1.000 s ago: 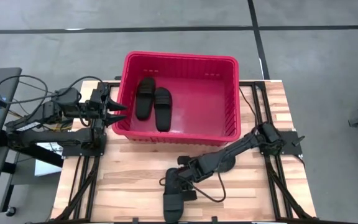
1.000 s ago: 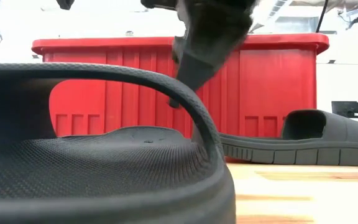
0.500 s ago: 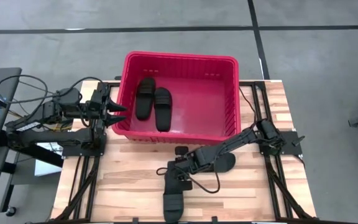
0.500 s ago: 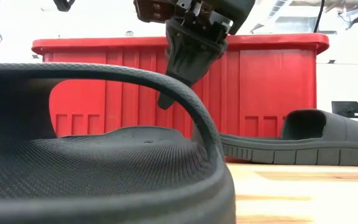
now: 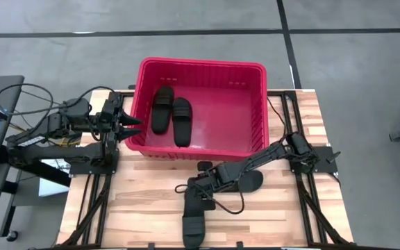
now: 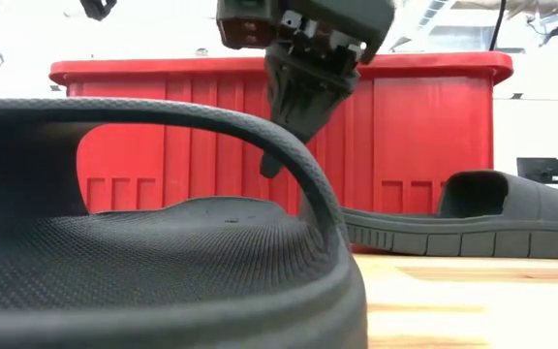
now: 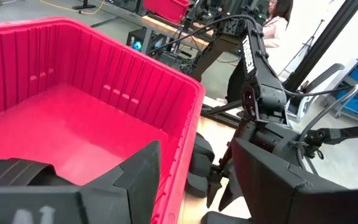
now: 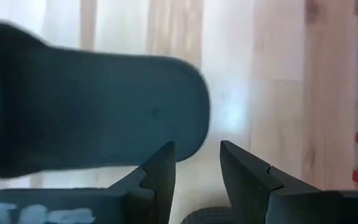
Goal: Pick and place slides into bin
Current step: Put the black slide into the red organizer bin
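Note:
Two black slides lie flat in the red bin. A third slide lies sole-down near the table's front edge, close to the low camera. A fourth slide lies in front of the bin, under my right arm. My right gripper is open and points down over the third slide's far end, well behind its strap; it touches nothing. My left gripper is open and empty at the bin's left wall.
The bin fills the table's far middle. Bare wood lies left and right of the near slide. Cables and a mount sit at the table's left. A person shows far off in the left wrist view.
My right gripper has moved a little toward the table's far edge, from beside the near slide's middle to over its far end, and has turned about somewhat. The slides have stayed where they were.

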Tool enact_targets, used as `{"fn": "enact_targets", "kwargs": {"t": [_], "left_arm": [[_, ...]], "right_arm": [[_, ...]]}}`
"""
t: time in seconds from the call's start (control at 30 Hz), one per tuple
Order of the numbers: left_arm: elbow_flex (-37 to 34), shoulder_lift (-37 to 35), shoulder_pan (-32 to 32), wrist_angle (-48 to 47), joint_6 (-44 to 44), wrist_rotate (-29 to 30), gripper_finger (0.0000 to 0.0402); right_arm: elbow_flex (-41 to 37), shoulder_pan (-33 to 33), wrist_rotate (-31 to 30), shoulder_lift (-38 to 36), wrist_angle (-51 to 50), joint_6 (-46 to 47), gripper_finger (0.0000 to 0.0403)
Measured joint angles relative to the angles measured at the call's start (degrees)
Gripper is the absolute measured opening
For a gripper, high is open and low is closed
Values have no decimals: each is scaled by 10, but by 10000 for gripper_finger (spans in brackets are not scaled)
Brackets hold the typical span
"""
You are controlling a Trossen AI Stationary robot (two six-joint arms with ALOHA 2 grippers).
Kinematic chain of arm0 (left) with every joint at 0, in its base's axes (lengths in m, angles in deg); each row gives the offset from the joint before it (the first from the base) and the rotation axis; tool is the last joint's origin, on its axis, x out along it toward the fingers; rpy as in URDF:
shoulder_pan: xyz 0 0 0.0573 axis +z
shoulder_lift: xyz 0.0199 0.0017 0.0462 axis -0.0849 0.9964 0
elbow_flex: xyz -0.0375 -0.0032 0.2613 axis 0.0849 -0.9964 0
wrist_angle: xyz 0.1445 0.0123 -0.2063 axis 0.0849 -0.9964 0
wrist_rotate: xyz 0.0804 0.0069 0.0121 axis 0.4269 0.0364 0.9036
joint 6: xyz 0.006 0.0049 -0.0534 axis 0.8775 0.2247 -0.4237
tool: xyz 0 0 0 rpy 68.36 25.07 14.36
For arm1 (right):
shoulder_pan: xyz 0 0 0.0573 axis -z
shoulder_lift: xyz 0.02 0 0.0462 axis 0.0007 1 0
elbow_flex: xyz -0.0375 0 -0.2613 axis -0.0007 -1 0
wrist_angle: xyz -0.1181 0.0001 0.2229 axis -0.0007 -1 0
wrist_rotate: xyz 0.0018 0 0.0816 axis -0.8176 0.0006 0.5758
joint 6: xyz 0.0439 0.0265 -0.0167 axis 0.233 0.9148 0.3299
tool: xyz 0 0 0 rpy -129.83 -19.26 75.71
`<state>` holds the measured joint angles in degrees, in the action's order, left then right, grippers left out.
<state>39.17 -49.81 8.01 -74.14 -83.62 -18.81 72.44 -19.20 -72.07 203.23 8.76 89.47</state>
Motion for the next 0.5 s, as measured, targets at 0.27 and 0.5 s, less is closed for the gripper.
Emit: {"fn": "enact_targets", "kwargs": {"t": [0.27,0.5], "left_arm": [[0,0,0,-24,9,0,190],[0,-1,0,-25,13,0,190]], "right_arm": [[4,11,29,53,24,32,119],[16,13,41,69,26,40,118]]}}
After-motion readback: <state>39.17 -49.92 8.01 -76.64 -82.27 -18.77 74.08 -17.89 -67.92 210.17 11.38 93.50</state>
